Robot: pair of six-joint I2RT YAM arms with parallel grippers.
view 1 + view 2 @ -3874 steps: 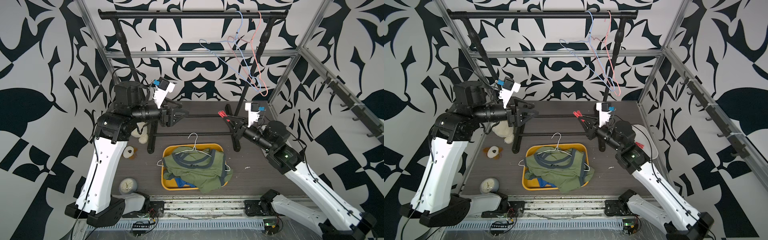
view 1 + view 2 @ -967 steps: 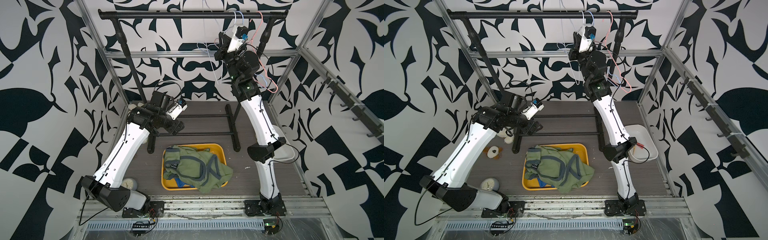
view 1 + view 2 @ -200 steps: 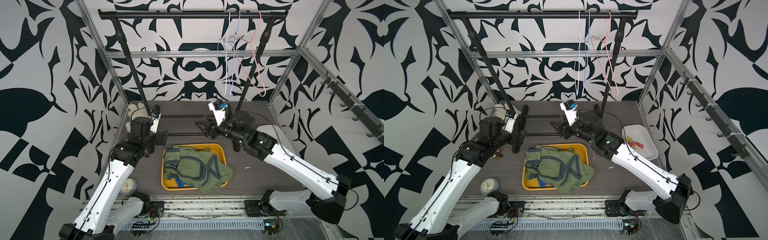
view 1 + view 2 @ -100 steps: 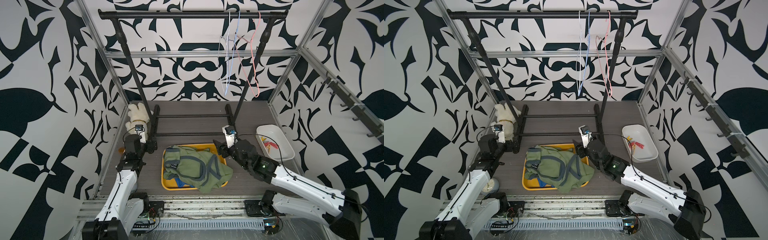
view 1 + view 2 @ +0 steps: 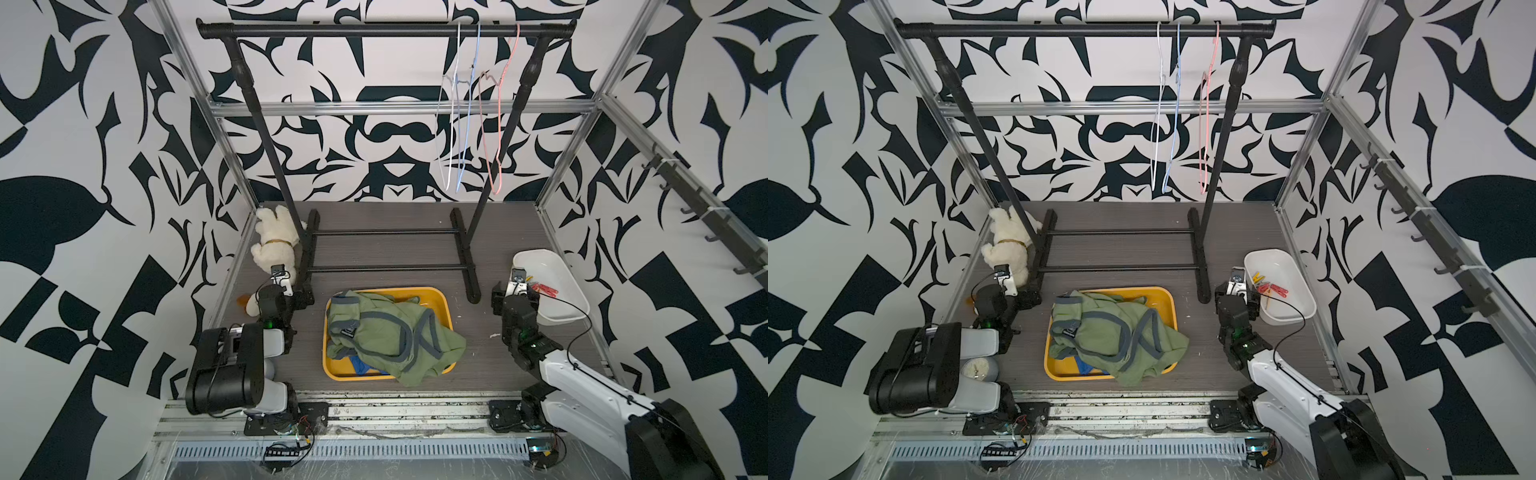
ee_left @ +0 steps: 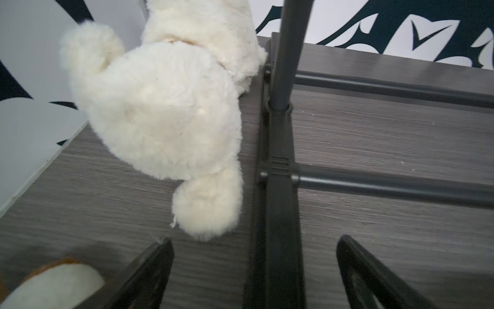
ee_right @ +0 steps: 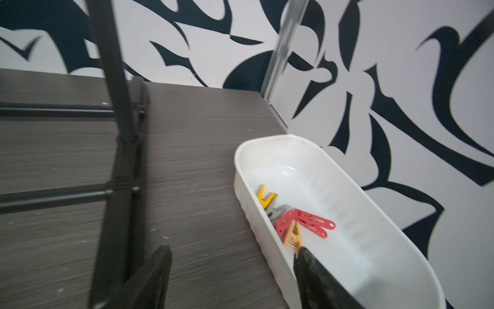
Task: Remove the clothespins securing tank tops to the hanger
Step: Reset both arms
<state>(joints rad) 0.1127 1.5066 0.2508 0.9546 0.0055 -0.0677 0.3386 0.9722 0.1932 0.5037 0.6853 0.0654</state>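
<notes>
Two olive-green tank tops (image 5: 390, 332) with grey trim lie heaped in a yellow bin (image 5: 440, 295), with a bit of blue cloth (image 5: 359, 365) showing under them. The clothespins (image 7: 307, 222), red, yellow, grey and a tan one, lie in a white tray (image 7: 347, 187) at the right. Three bare wire hangers (image 5: 467, 124) hang on the rack's top bar. My left gripper (image 6: 255, 243) is open, low over the rack's left foot. My right gripper (image 7: 232, 251) is open and holds nothing, astride the tray's near wall.
A black clothes rack (image 5: 386, 30) stands at the back, its base bars (image 5: 386, 268) on the floor. A white plush toy (image 6: 165, 107) lies by the left foot. A small clock (image 5: 978, 368) sits beside the left arm's base. Patterned walls enclose the cell.
Both arms have drawn back from above the bin and folded down low at the front corners. The right gripper's jaws stand a little wider than a second ago.
</notes>
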